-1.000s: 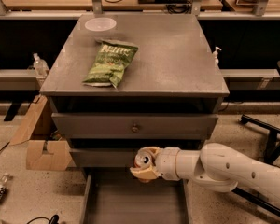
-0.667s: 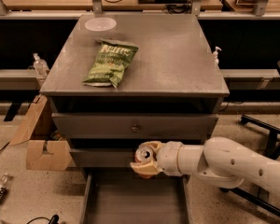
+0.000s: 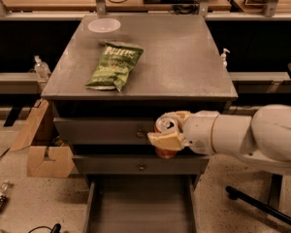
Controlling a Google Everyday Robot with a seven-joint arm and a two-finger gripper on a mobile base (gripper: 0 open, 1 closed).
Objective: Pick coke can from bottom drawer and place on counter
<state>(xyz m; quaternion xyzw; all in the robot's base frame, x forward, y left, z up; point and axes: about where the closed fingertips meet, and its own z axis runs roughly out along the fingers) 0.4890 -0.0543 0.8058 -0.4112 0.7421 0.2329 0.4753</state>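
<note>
At centre frame the gripper is clamped around the coke can, mid-carry above the open bottom drawer; next it likely must rise past the front edge of the counter.

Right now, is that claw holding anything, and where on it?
Yes, the gripper holds the coke can by its sides, in front of the closed drawers.

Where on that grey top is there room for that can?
The counter is bare across its right half, from the chip bag to the right edge. The left is crowded: bag and white dish. The hand holds the can below the counter's front edge.
</note>
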